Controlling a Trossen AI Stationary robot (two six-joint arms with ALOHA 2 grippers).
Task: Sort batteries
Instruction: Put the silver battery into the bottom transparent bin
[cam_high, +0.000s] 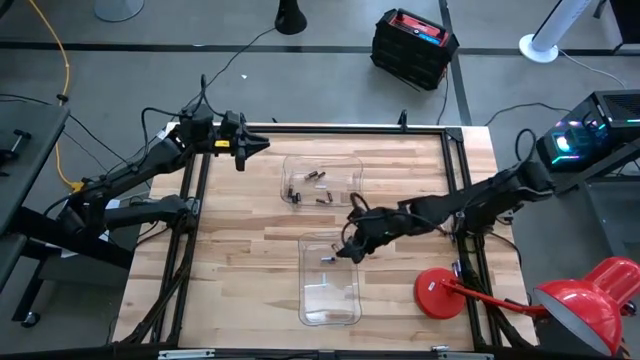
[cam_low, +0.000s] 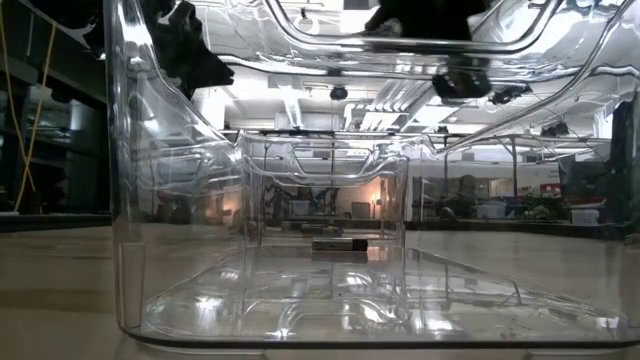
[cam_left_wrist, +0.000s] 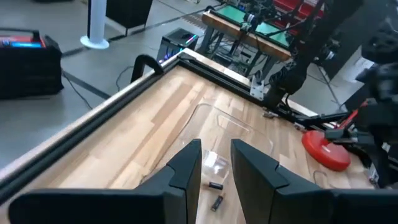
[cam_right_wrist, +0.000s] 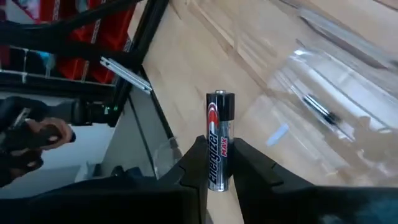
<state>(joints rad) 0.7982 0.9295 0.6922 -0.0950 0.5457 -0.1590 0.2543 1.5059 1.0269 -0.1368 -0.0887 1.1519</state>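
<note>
Between right claw (cam_right_wrist: 219, 163) fingers, battery (cam_right_wrist: 219, 144)

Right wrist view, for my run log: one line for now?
right gripper: shut on battery | above near bin | left gripper: open, table's far-left edge

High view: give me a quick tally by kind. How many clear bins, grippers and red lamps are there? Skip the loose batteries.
Clear bins: 2, the far bin and the near bin.
Grippers: 2, the left gripper open by the table's far edge, and the right gripper shut on a battery at the near bin's far end.
Red lamp: 1.
Total: 5.
</note>
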